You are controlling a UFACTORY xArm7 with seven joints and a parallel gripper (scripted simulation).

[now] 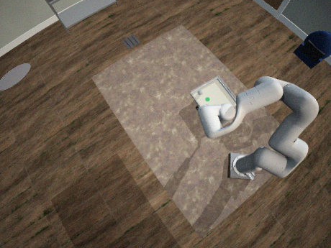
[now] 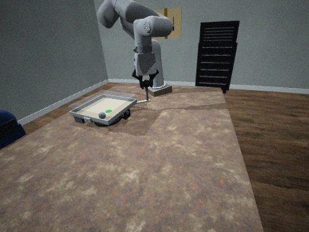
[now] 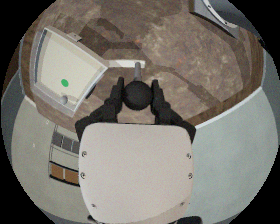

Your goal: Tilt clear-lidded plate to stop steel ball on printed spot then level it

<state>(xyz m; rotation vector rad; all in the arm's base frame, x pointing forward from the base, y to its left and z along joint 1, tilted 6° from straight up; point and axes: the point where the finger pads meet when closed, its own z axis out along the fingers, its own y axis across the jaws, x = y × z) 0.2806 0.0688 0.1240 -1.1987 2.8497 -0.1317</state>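
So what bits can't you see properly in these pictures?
- Top view: the arm covers the near edge of the plate, plus the gripper and handle knob.
- Wrist view: the steel ball shows only small and faint, near the green spot. The gripper is shut on the dark knob, hiding its contact faces.
- Exterior view: the steel ball is small and blurry; its exact gap to the spot is unclear. The plate's support underneath is in shadow.

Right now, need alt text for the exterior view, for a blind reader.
A grey robot arm's tool is shut on the dark knob of a thin handle reaching to a clear-lidded plate on a mottled brown table. Inside the plate, a steel ball rests just beside the green spot, not on it.
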